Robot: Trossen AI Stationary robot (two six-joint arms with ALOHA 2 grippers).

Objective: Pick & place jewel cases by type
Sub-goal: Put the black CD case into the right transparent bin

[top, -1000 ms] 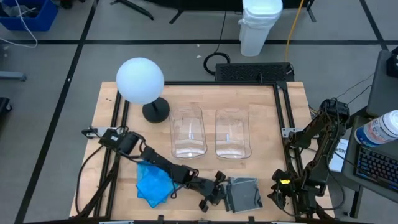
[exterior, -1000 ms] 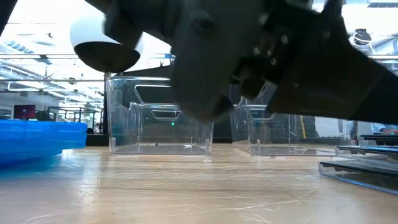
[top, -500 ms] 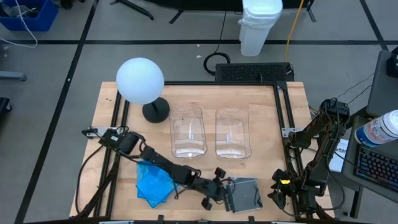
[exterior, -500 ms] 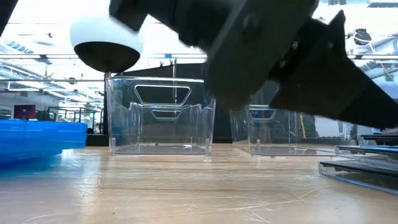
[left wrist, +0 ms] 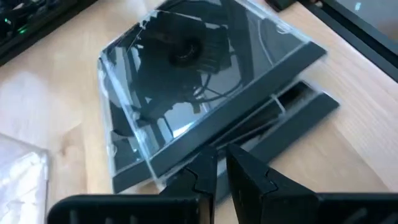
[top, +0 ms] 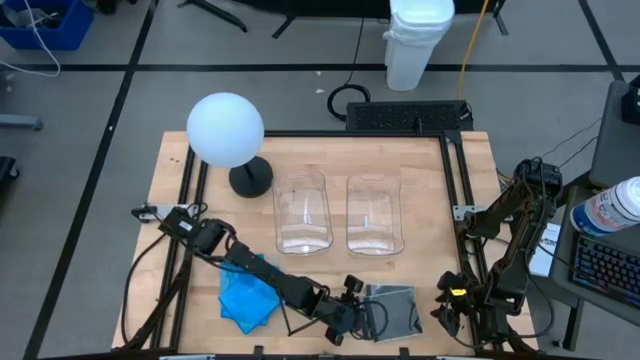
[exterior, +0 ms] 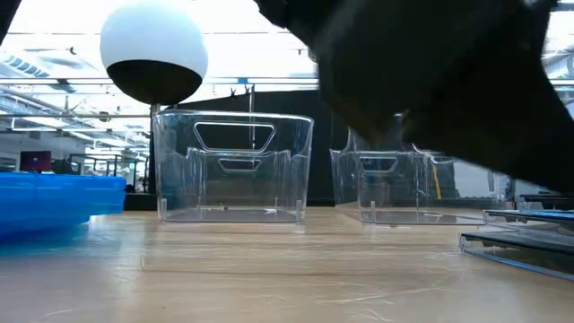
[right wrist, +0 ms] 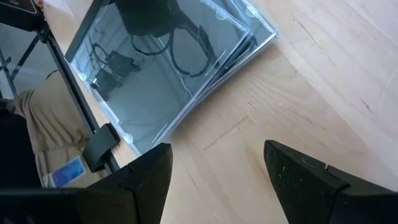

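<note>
A stack of dark jewel cases (top: 398,312) lies near the table's front edge, right of centre. It also shows in the left wrist view (left wrist: 205,74) and the right wrist view (right wrist: 168,68). A stack of blue jewel cases (top: 246,296) lies to its left. My left gripper (top: 358,312) reaches in from the left and is nearly shut, holding nothing. My right gripper (right wrist: 217,177) hangs open just right of the dark stack, with nothing between its fingers. My left gripper hovers above the dark stack's left edge (left wrist: 186,160), the fingers (left wrist: 249,177) nearly together there. They come slanting down from the table's left. The top dark case sits askew on the cases beneath (left wrist: 311,112).
Two clear bins (top: 302,212) (top: 375,215) stand side by side at the table's middle. A lamp with a white globe (top: 225,128) stands at the back left. The right arm (top: 500,250) rises along the right edge. Bare wood lies between the bins and the stacks.
My left gripper has edged toward the dark stack, tipping as it went. In the low view the arm has swung up and to the right, uncovering the left bin. The right arm has kept still.
</note>
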